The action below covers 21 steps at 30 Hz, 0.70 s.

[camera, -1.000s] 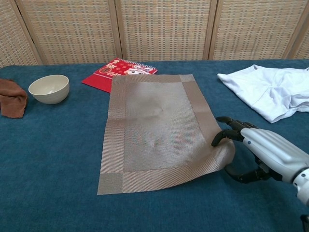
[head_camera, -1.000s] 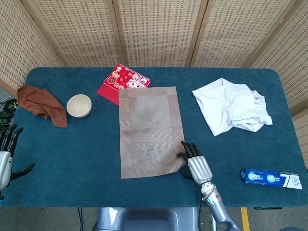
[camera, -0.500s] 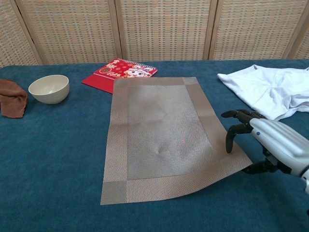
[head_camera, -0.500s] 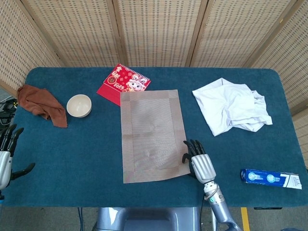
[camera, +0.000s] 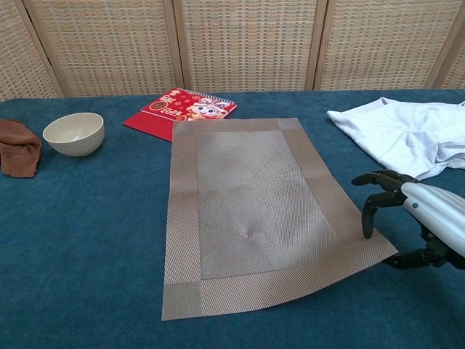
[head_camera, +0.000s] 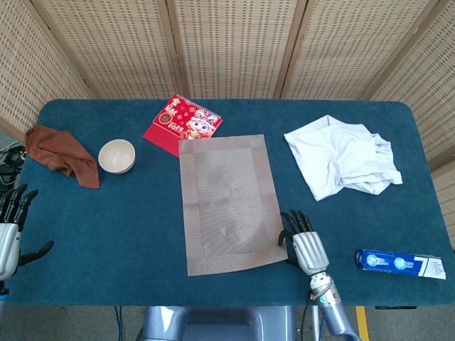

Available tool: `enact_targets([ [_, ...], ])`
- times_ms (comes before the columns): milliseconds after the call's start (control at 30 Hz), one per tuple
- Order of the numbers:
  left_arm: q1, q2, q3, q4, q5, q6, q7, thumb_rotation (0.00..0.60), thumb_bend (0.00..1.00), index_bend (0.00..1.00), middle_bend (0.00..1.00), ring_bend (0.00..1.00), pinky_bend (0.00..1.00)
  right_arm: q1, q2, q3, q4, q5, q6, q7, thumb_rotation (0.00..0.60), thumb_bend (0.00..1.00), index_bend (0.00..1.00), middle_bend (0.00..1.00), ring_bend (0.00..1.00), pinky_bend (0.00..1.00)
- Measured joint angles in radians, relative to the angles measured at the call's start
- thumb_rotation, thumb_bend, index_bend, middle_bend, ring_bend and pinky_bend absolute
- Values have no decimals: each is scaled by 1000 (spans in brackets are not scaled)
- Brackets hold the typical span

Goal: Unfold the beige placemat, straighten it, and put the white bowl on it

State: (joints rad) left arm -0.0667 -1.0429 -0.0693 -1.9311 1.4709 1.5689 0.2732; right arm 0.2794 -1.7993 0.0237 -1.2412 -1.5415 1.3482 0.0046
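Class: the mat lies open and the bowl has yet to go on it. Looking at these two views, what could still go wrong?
The beige woven placemat sits skewed, its far corner over the red booklet; the small white bowl may rest unevenly there. The right hand holds the mat's near corner, so pulling away might drag it. The bowl sits far left, near the brown cloth.

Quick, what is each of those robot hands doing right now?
Left hand: open, holding nothing.
Right hand: pinching the beige placemat's near right corner, pulling it.
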Motion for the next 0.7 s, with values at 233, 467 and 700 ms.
enact_targets([
  [233,-1,0,-6,5,-8,-2,-13,600,102,93,0,0,0,-2,-14,0,21,-6,9,-4,600,613,673,234,0,0],
  [467,-3,-2,-9,7,-14,-9,-12,600,102,93,0,0,0,-7,14,12,-7,-11,37,-6,600,614,688,246,0,0],
  [700,-2,-2,-11,4,-14,-5,-11,600,102,93,0,0,0,-14,48,24,-31,-3,46,-14,600,614,690,247,0,0],
])
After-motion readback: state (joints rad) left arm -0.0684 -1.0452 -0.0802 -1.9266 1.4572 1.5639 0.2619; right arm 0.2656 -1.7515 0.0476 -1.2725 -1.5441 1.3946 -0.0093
